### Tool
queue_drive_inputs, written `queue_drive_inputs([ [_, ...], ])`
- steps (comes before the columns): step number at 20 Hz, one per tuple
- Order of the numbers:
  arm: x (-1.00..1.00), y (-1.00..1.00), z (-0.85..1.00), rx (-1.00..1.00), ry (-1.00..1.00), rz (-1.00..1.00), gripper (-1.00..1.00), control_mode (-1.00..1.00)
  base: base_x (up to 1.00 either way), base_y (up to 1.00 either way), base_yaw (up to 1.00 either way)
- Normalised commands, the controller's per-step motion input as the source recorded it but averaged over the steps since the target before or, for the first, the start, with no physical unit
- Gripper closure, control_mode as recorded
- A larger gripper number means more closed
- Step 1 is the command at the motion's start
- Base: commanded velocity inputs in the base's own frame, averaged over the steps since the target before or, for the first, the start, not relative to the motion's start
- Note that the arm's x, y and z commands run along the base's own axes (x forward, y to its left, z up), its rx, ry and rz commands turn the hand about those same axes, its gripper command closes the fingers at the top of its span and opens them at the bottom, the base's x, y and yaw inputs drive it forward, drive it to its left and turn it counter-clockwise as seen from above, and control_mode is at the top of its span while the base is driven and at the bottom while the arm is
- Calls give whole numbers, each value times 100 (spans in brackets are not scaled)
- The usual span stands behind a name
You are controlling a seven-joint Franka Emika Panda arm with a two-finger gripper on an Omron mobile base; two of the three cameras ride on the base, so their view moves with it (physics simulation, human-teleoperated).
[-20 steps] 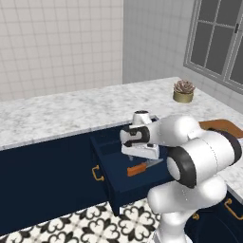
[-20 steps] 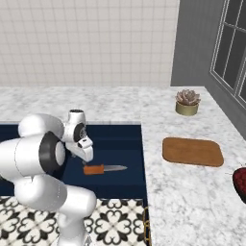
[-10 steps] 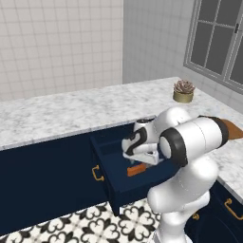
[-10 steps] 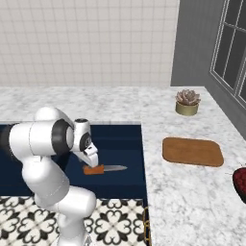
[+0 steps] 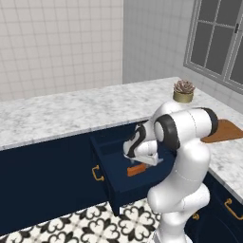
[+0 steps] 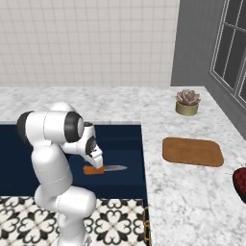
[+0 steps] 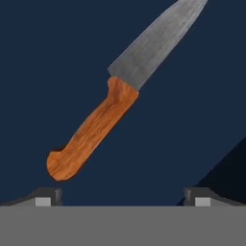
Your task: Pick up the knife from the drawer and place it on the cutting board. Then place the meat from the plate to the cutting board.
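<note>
Knife (image 7: 120,91) blade tip cut off at top edge; bowl (image 6: 240,178) cropped at right edge.

Even, bright, diffuse light is recorded throughout; no glare is noted. Shadows are soft and faint on the worktop (image 6: 192,192). The drawer (image 5: 118,175) interior is rendered dark. A darker wedge is seen lower right in the hand view, where slight softness is noted.

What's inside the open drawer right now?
The knife lies flat on the drawer floor, with the open gripper just above its handle. The arm hides part of the floor.
</note>
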Motion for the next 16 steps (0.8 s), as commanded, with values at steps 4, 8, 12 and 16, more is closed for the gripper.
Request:
queue_drive_inputs([
  [4,19,0,-44,0,-13,0,-100,-100,0,0,0],
  [8,26,0,-28,0,-3,0,-100,-100,0,0,0],
  [12,22,0,-29,0,-4,0,-100,-100,0,0,0],
  [16,16,7,-7,0,0,0,-100,-100,0,0,0],
])
